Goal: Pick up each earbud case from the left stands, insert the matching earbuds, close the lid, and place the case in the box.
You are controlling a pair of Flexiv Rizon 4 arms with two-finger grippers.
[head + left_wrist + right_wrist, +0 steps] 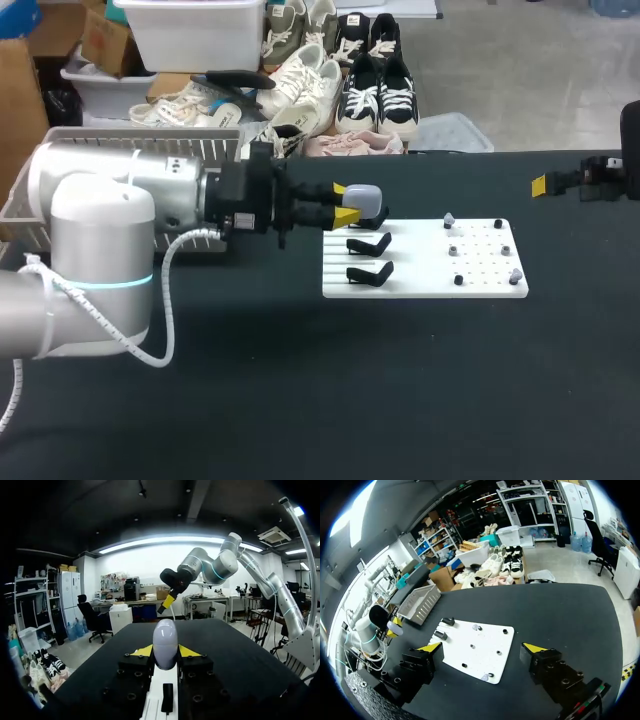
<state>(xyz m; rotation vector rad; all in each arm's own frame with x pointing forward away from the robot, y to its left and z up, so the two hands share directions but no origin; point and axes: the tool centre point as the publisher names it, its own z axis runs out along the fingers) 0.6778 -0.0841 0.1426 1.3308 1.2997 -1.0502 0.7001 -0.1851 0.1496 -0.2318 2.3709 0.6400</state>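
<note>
left arm [110, 215] foremost, jaws clamped on grey earbud case [165, 642] by black stands [368, 258]

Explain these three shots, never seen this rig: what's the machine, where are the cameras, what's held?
Two robot arms work at a black table. One picture looks down from above; the other two come from a camera on each wrist. The left end effector is shut on a pale earbud case. On the table lies a white board with two empty black stands and small earbuds. The right end effector hangs open, holding nothing. A grey box sits behind the left arm.
</note>
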